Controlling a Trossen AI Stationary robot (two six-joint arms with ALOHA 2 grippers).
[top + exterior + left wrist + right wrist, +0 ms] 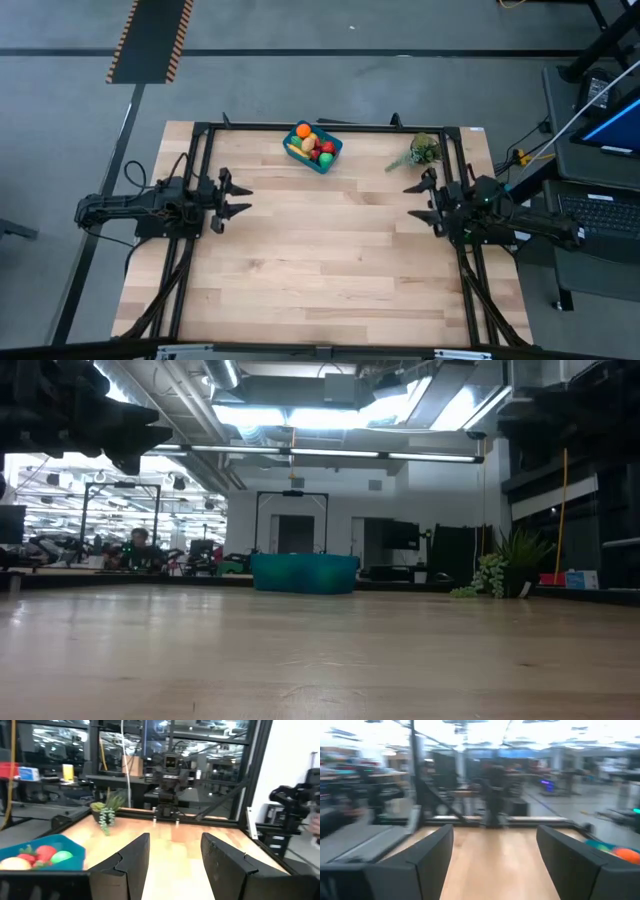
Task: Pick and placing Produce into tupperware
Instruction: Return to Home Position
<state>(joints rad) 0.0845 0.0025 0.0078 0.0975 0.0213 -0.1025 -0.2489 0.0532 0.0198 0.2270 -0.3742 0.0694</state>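
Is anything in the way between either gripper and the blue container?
Nothing visible: only bare table lies between the tupperware and the open left gripper or right gripper. The plant sprig sits aside, by the far edge.

Black segmented arms (130,210) end in broad, angular black jaws.

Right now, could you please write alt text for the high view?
A blue tupperware holding toy produce sits near the table's far edge. The left gripper and right gripper rest open at opposite sides, a plant sprig near the right.
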